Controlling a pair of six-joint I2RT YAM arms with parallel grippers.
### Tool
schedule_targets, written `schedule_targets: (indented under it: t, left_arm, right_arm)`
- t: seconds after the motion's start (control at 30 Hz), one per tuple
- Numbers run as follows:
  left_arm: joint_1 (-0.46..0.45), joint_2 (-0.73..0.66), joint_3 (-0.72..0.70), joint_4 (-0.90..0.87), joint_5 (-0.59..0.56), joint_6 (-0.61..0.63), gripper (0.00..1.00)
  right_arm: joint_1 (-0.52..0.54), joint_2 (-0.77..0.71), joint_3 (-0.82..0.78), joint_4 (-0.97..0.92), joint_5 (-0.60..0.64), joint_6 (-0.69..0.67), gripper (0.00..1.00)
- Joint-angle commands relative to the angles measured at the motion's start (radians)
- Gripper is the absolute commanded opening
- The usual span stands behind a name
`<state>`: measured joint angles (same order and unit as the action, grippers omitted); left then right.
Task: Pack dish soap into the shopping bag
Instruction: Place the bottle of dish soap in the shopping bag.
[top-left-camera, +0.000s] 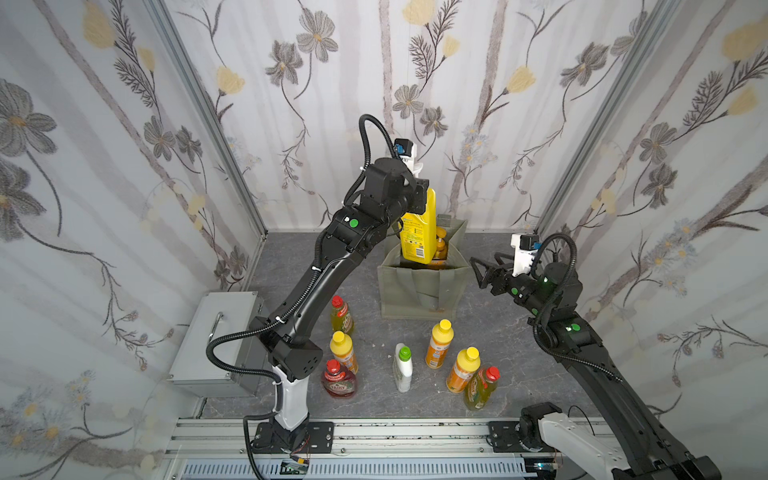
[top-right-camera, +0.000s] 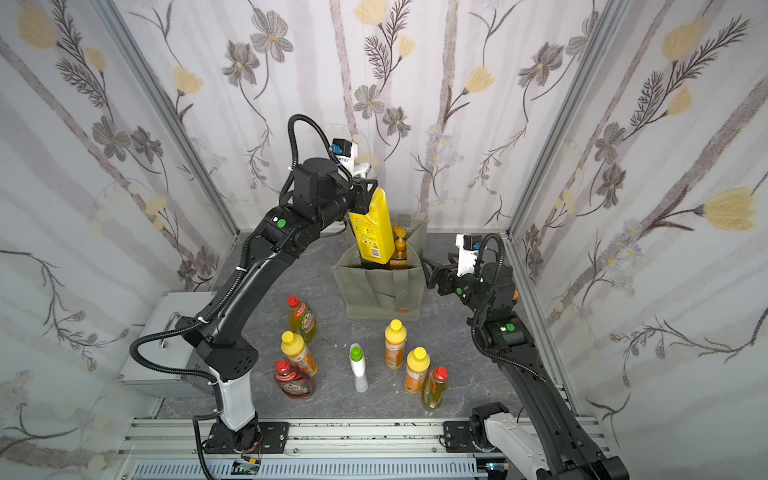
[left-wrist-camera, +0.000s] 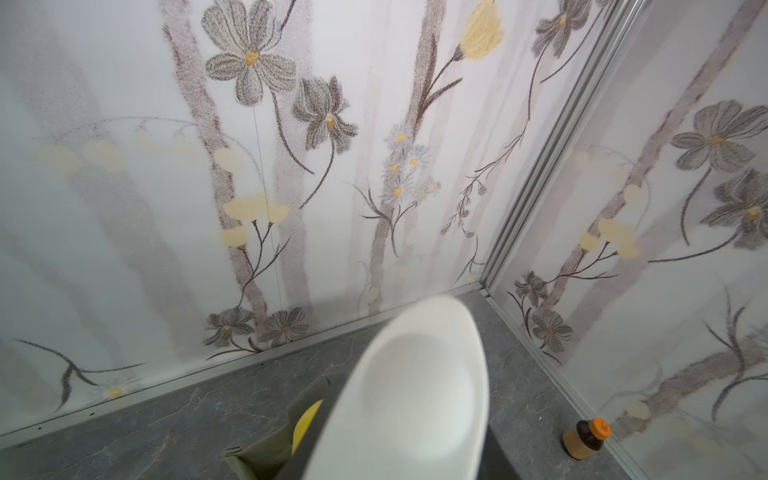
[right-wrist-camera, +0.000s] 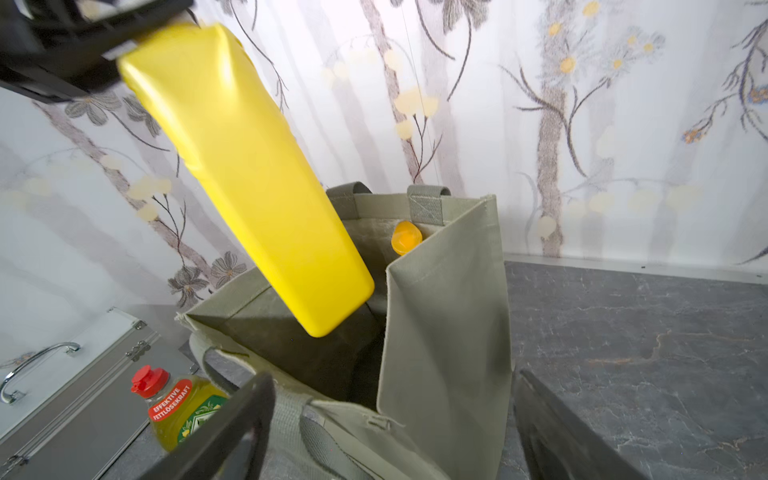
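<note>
My left gripper (top-left-camera: 419, 189) (top-right-camera: 366, 189) is shut on the neck of a big yellow dish soap pump bottle (top-left-camera: 417, 235) (top-right-camera: 371, 235) (right-wrist-camera: 249, 166). The bottle hangs tilted, with its base at the mouth of the grey-green shopping bag (top-left-camera: 419, 291) (top-right-camera: 382, 295) (right-wrist-camera: 449, 332). Its white pump head (left-wrist-camera: 415, 395) shows at the bottom middle of the left wrist view. An orange pump bottle (top-left-camera: 440, 246) (right-wrist-camera: 406, 237) stands inside the bag. My right gripper (top-left-camera: 478, 272) (top-right-camera: 429, 272) (right-wrist-camera: 395, 380) is open beside the bag's right wall, which shows between its fingers.
Several smaller soap bottles stand on the table in front of the bag, among them a white green-capped bottle (top-left-camera: 403, 368) and a red bottle (top-left-camera: 340, 380). A grey metal box (top-left-camera: 216, 332) sits on the left. A small orange-capped jar (left-wrist-camera: 586, 438) stands by the right wall.
</note>
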<state>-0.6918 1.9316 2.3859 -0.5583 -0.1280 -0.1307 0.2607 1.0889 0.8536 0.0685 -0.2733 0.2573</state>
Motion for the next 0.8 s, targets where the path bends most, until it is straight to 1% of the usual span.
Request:
schedule_targets:
  t: [0.0,0.07,0.17,0.33,0.5,0.6,0.77]
  left_arm:
    - [0.000,0.013,0.025,0.219,-0.041,0.031,0.00]
    - [-0.001,0.019,0.004,0.242,-0.055,0.047,0.00]
    - [-0.013,0.010,-0.074,0.313,-0.096,0.090,0.00]
    - [-0.039,-0.030,-0.282,0.495,-0.190,0.170,0.00]
    - [-0.045,-0.069,-0.487,0.688,-0.267,0.187,0.00]
    - [-0.044,-0.071,-0.553,0.747,-0.276,0.179,0.00]
    - [-0.041,-0.055,-0.589,0.787,-0.287,0.151,0.00]
  right_arm:
    - [0.001,0.006,-0.002,0.030,0.020,-0.003,0.87]
    - [0.001,0.020,0.003,0.028,0.013,-0.002,0.86]
    - [0.000,0.028,0.006,0.024,0.009,-0.002,0.86]
    - [0.001,0.029,0.004,0.027,0.011,-0.003,0.85]
    - [0.002,0.032,0.004,0.028,0.011,-0.003,0.85]
    - [0.000,0.033,0.005,0.029,0.011,-0.003,0.85]
    - [0.001,0.036,0.005,0.029,0.008,-0.003,0.85]
